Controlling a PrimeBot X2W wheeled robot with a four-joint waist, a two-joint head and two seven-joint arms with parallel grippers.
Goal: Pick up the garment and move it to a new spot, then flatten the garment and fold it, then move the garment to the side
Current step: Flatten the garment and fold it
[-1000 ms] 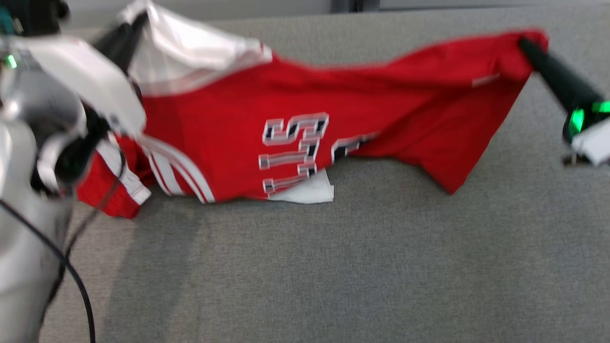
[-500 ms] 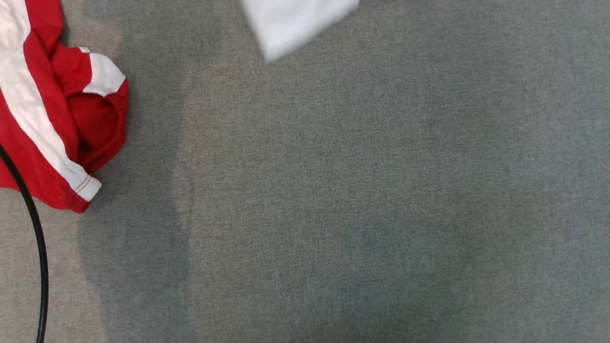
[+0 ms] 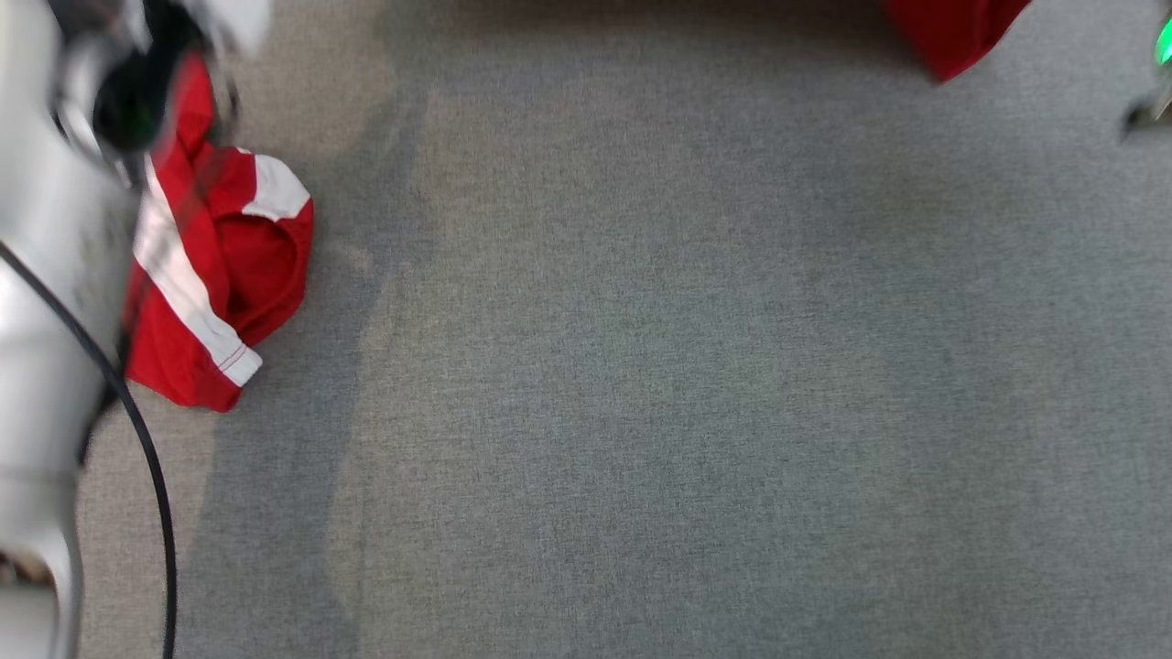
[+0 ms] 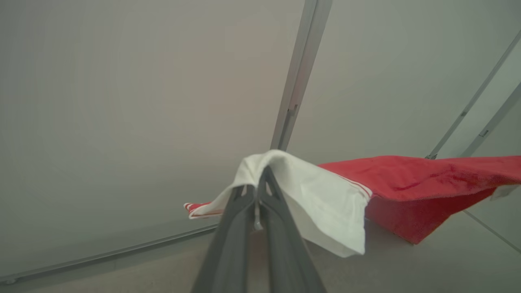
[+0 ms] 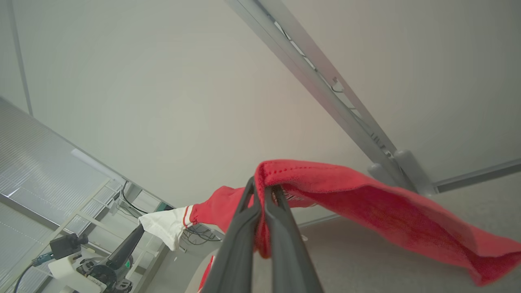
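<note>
The red-and-white jersey garment (image 4: 407, 179) stretches between both arms above the flat grey woven fabric surface (image 3: 641, 366). The left gripper (image 4: 261, 179), fingers pressed together, pinches one end, with cloth draped over its tips and running off rightward in its wrist view. The right gripper (image 5: 262, 189) clamps the opposite corner. In the head view a separate red-and-white garment sits far left beside the pale left forearm (image 3: 37, 320), the thin black cable (image 3: 163, 513) just beside it, and a corner of the jersey hangs at the top right.

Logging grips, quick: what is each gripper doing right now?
Left gripper: shut on the white edge of the garment.
Right gripper: shut on the garment's red edge.
</note>
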